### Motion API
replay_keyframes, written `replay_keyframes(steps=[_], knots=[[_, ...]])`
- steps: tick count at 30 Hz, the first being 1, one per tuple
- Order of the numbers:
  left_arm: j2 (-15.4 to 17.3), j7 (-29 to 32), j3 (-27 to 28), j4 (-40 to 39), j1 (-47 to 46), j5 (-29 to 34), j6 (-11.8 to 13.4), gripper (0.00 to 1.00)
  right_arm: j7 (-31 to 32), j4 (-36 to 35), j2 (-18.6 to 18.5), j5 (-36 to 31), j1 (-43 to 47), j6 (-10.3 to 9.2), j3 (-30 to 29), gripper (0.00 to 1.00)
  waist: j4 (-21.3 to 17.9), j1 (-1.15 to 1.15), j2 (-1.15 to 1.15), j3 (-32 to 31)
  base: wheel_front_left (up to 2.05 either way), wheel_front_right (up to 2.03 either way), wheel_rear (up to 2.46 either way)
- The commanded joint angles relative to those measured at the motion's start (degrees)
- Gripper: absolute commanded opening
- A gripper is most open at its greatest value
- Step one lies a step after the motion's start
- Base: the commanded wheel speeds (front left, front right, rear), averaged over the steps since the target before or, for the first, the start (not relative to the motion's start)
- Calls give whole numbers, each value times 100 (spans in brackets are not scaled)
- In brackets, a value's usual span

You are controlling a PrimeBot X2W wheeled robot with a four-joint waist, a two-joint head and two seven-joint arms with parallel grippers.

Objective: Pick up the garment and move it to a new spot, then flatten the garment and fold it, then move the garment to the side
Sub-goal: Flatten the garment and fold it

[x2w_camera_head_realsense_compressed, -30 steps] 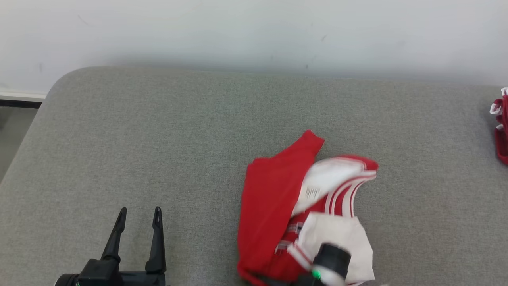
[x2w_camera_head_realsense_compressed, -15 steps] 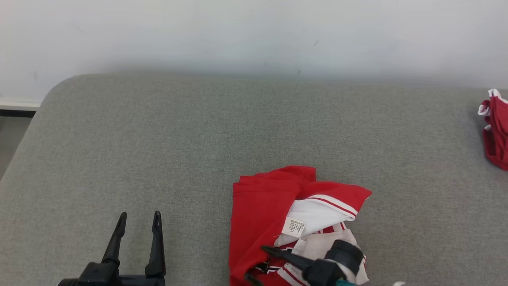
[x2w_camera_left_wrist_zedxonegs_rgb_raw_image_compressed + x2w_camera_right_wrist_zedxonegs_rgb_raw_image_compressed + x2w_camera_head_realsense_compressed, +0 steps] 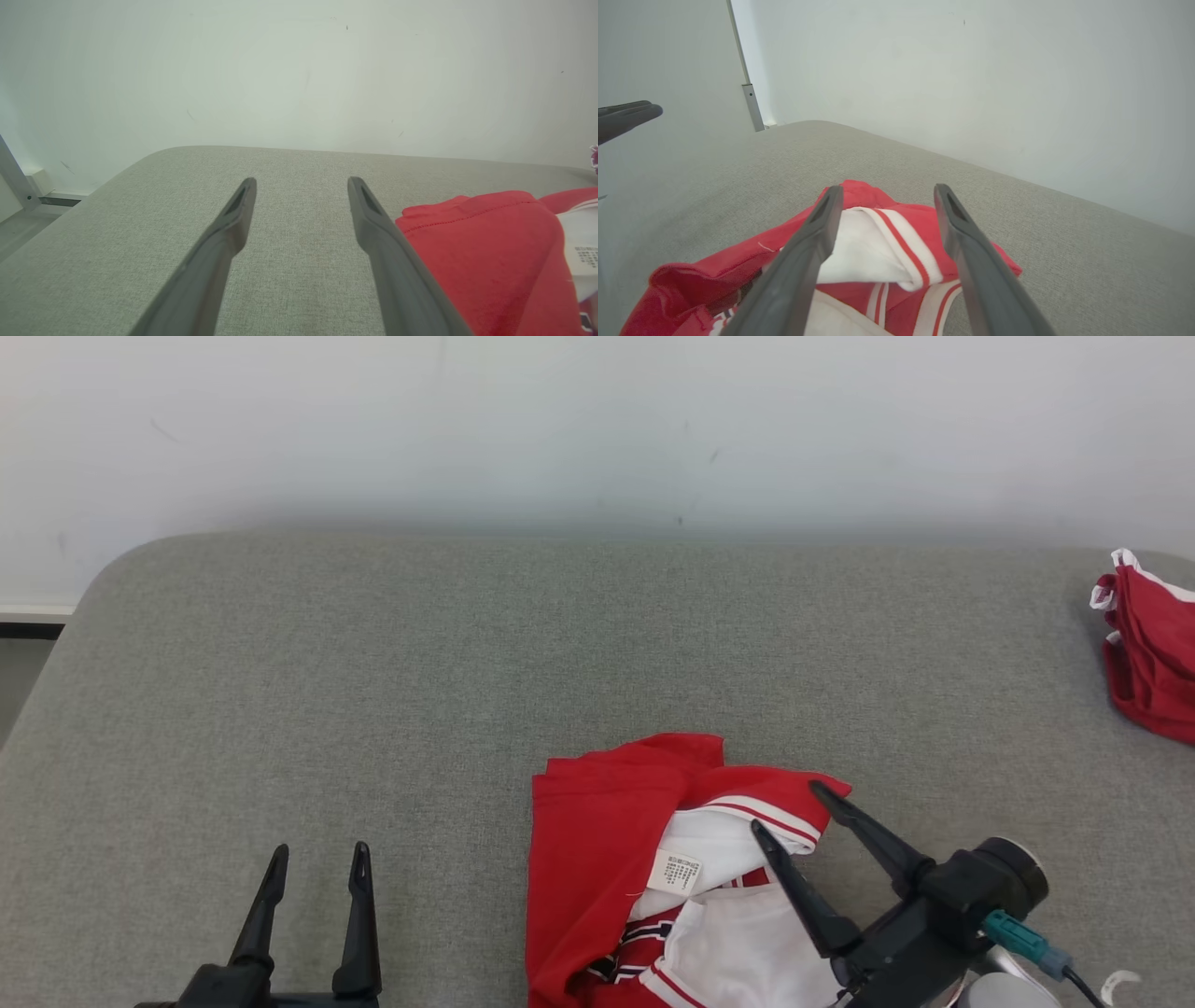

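On the red garment (image 3: 588,859), a small white label (image 3: 676,873) against the white lining, covered in fine dark print too small to read. Lower down, near the picture's bottom edge, dark and white marks on the red cloth, half buried in folds and not legible. Crumpled in a heap at the near middle of the gray tabletop (image 3: 373,691), with a white, red-striped band turned up on top.

From the head view: right gripper (image 3: 785,806) slanting in from the lower right, fingers spread wide over the garment's right edge, grasping nothing; contact with the cloth impossible to judge. Left gripper (image 3: 319,849) at the lower left, well apart from the garment, fingers parted and empty. At the far right edge, a second red cloth (image 3: 1153,663) with white trim, well apart from the heap.

From the left wrist view: left gripper (image 3: 302,181) open toward the pale wall (image 3: 299,70), the garment (image 3: 476,242) showing past the finger on that view's right, the label (image 3: 586,256) cut off at the picture's edge, a metal post (image 3: 14,177) at the far left.

From the right wrist view: right gripper (image 3: 888,188) straddling the striped white fold of the garment (image 3: 878,252), with the left gripper's fingers (image 3: 626,116) dark at the left edge and a thin post (image 3: 748,93) against the wall.
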Motion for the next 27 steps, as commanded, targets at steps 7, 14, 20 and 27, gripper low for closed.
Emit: replay_keyframes(steps=[7,14,20,27], knots=[[-3,-19,9,-17,14,9,1,100,-25,31,52,-163,238,-15,-347,100,44,0,0,42,0,0,0],[-4,-19,-10,-24,-4,-32,20,100,-25,113,171,37,527,-15,-741,100,159,0,0,85,0,0,0],[-3,-19,-23,-32,16,-61,50,100,-25,112,389,180,729,-15,-941,100,160,0,0,138,0,0,0],[-2,-19,-43,-1,-68,-30,44,100,-25,380,642,469,768,-15,-953,100,178,0,0,141,0,0,0]])
